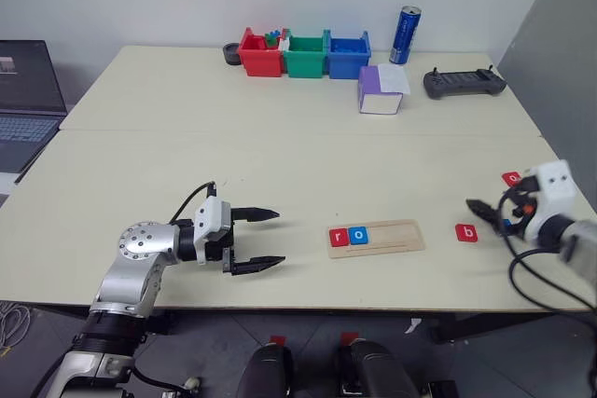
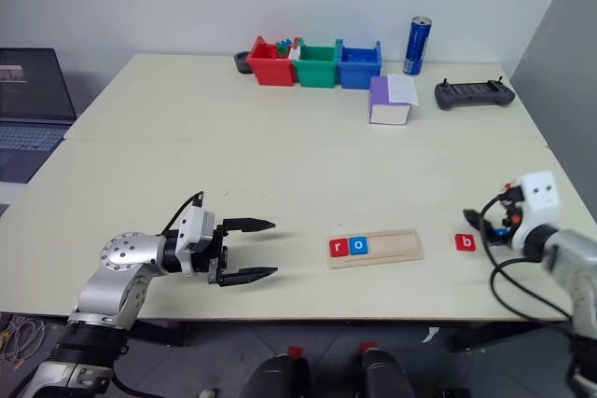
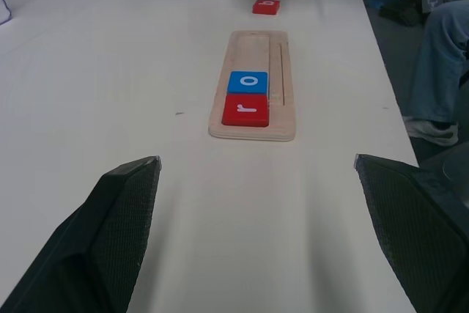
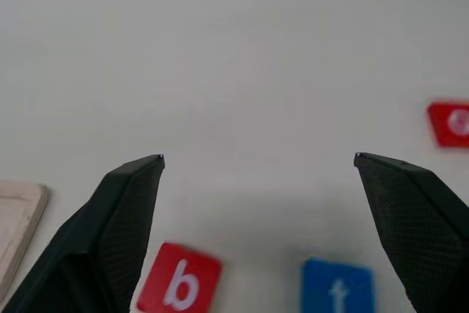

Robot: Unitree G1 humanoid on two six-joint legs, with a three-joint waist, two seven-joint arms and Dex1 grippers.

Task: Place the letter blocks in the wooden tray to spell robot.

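Already wooden tray (image 1: 376, 237) holds red r (image 1: 338, 237), blue o (image 1: 359, 236) at 9 o'clock end. Red b (image 1: 466, 232), blue t (image 4: 338, 290), red o (image 1: 511, 177) loose at tray's 3 o'clock. Right gripper (image 4: 256, 163) agape above b and t, empty; left gripper (image 1: 268, 240) agape, idle. Risk: grabbing t before b, misspelling; tile skidding.

Both the left tool (image 1: 266, 240) and right tool (image 4: 258, 157) stand wide apart, empty.

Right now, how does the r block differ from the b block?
The r block lies in the tray, touching the blue o block; the b block lies loose on the table, right of the tray. They bear different letters. Both are red flat squares with white letters.
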